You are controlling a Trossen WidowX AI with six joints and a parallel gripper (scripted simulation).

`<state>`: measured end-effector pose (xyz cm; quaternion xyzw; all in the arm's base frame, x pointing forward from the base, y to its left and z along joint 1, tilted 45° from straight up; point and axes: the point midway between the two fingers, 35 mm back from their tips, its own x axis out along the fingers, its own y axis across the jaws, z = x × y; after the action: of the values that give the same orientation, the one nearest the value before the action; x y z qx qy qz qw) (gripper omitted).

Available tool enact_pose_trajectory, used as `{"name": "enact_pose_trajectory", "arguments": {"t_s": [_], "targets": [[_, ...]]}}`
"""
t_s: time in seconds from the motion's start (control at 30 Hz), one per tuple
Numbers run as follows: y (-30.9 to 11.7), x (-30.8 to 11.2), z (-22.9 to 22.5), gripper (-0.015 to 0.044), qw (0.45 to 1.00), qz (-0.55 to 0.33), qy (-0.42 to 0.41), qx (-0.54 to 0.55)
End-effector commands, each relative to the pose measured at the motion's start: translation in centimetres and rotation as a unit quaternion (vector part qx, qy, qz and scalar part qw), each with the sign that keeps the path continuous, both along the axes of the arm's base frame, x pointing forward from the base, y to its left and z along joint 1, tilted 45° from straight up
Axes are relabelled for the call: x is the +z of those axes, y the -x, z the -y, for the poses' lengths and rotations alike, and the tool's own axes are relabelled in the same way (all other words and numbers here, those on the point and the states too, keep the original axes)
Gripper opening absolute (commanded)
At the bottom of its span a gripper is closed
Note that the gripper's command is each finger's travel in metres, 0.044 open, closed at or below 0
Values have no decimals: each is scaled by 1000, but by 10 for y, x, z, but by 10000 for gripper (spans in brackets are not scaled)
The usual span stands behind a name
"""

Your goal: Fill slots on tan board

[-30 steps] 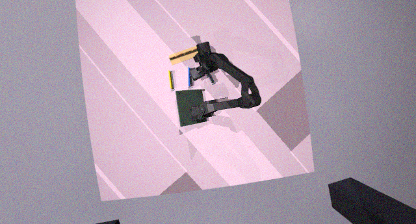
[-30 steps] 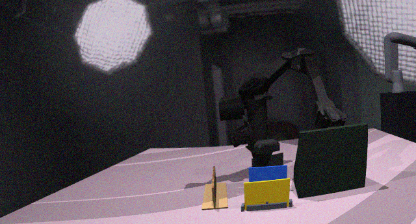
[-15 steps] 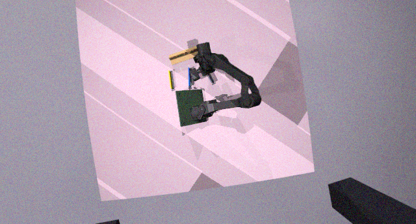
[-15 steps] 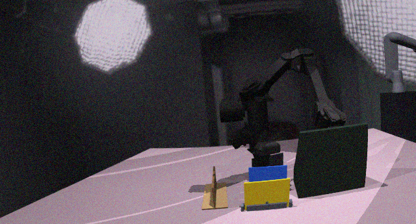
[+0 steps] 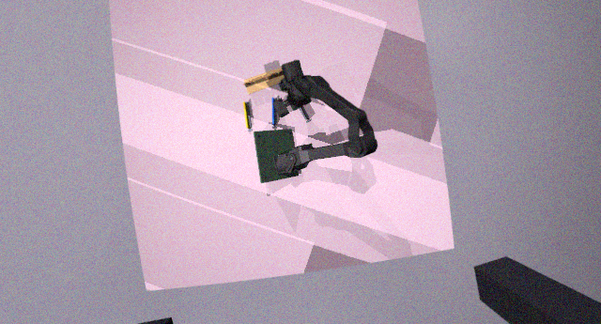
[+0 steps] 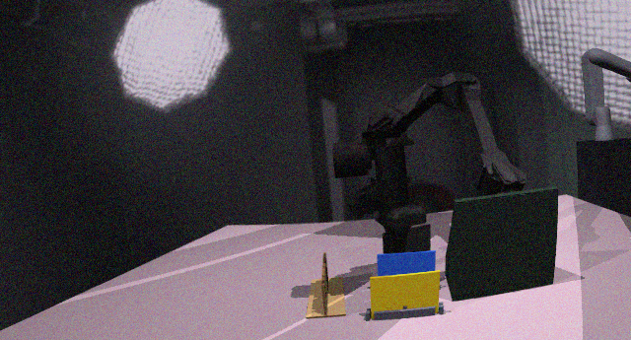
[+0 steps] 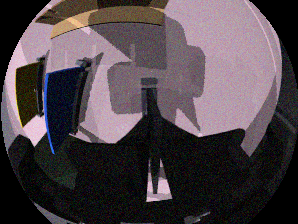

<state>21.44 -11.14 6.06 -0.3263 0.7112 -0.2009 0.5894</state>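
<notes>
Currently: one claw [image 5: 300, 100] [image 6: 405, 222] [image 7: 150, 119], black, pointing down, its two fingers clamped on a dark board [image 6: 420, 237] [image 7: 154, 167], thin and upright, seen nearly edge-on from the wrist. Its lower end is at a small grey holder [image 7: 149, 81] on the desk [image 5: 188, 197] [image 6: 197, 291] [image 7: 225, 60]; whether it is fully seated there cannot be told.

Item, one arm [image 5: 335, 99] [image 6: 478, 113], black, bent at the elbow, reaching across to the claw.

Item, one blue board [image 5: 273, 112] [image 6: 406, 262] [image 7: 62, 110], upright in a slim holder [image 7: 79, 102], just beside the claw and apart from the dark board.

Item, one yellow board [image 5: 246, 115] [image 6: 405, 293] [image 7: 27, 92], upright in a grey holder [image 6: 405, 312] [image 7: 39, 90], roughly parallel to the blue one and farther from the claw.

Item, one tan board [image 6: 324, 281], standing on a flat tan foot [image 5: 255, 87] [image 6: 335, 306] [image 7: 107, 21], near the holders, the claw end of it partly covered by the arm from above. No colored board is seen mounted on its visible part; slots too small to count.

Item, one large dark green panel [image 5: 272, 150] [image 6: 503, 246], upright on the desk, on the other side of the holders from the tan board.
</notes>
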Motion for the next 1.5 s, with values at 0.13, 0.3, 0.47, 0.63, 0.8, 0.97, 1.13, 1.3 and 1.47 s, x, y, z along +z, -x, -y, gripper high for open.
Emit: {"name": "enact_pose_trajectory", "arguments": {"t_s": [0.13, 0.3, 0.47, 0.63, 0.8, 0.97, 1.13, 1.3, 1.47], "targets": [[-3, 14, -13, 0, 1000, 5, -2, 0], [-4, 21, -21, 0, 1000, 5, -2, 0], [-5, 29, -28, 0, 1000, 5, -2, 0], [-6, 37, -36, 0, 1000, 5, -3, 0], [-7, 45, -44, 0, 1000, 4, -3, 0], [-8, 53, -52, 0, 1000, 4, -3, 0], [-9, 59, -58, 0, 1000, 4, -3, 0], [-18, 59, -60, 0, 1000, 7, -3, -3], [-31, 59, -62, 0, 1000, 12, -2, -7]]}}
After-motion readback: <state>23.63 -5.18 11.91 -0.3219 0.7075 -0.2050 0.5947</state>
